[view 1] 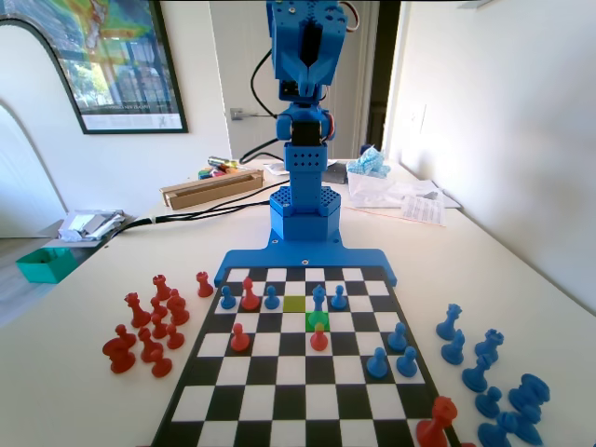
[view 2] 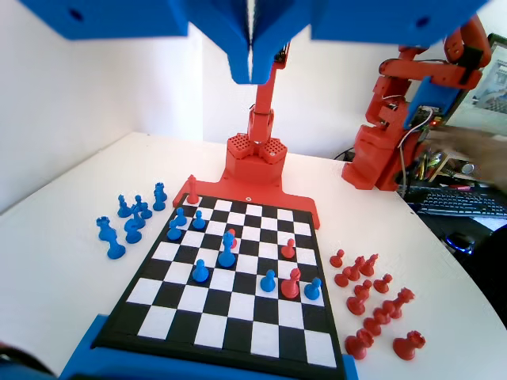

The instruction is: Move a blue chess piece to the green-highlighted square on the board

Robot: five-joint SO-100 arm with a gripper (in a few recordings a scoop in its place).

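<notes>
The gripper (view 2: pixel 252 67) is held closed and empty, high above the board (view 2: pixel 333 360). The blue piece (view 2: pixel 227 250) stands far below it, on the green square (view 1: pixel 318 320); neighbouring pawns could be toppled during descent

You will find no words, numbers, brand names or signs clear enough to read here. In the fixed view, the framed poster (view 1: pixel 110 58) on the wall has a pale strip of print along its lower edge, and the sheet of paper (view 1: pixel 422 209) on the table behind the board (view 1: pixel 279 377) carries lines of print, but both are too small and blurred to make out.
</notes>
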